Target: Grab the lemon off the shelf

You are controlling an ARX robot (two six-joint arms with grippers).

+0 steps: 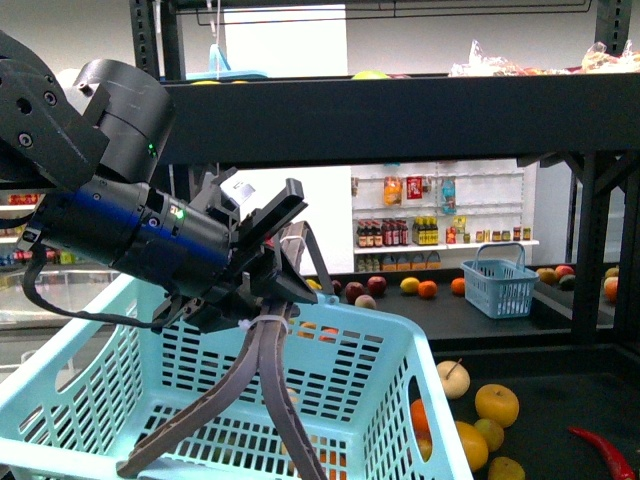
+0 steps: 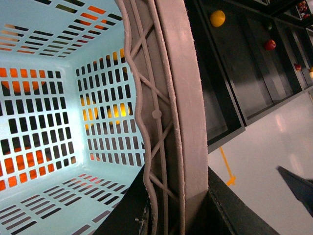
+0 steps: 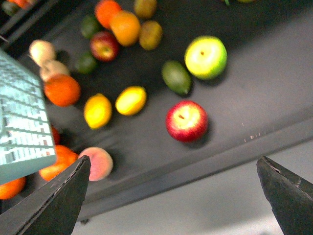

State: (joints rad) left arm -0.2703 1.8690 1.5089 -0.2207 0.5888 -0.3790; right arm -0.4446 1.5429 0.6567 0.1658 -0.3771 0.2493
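Two pincers logged. Read no writing: labels on the bottles and packets of the white wall shelves too small to make out.

Left gripper: closed narrow on the grey-brown ribbed plastic handle of the light-blue slotted plastic basket. Confirmed from the left wrist view: dark fingers pressed against either side of that handle. Glimpsed through the basket slots: orange and yellow blurs, kind not determinable.

Right gripper: spread wide, holding nothing, touching nothing. Only two dark fingertips caught at the lower corners of the right wrist view, the rest cut off. Not found in the front view.

Bright-yellow oval lemon: lying on the flat dark deck of the black metal shelf, apart from the right gripper. Just beside a rounder yellow-orange fruit, near a dark-green oval fruit and a red apple. Right wrist view blurred, so nub not resolved. Could not pick the lemon out with certainty in the front view, with the lower deck partly hidden behind the basket.
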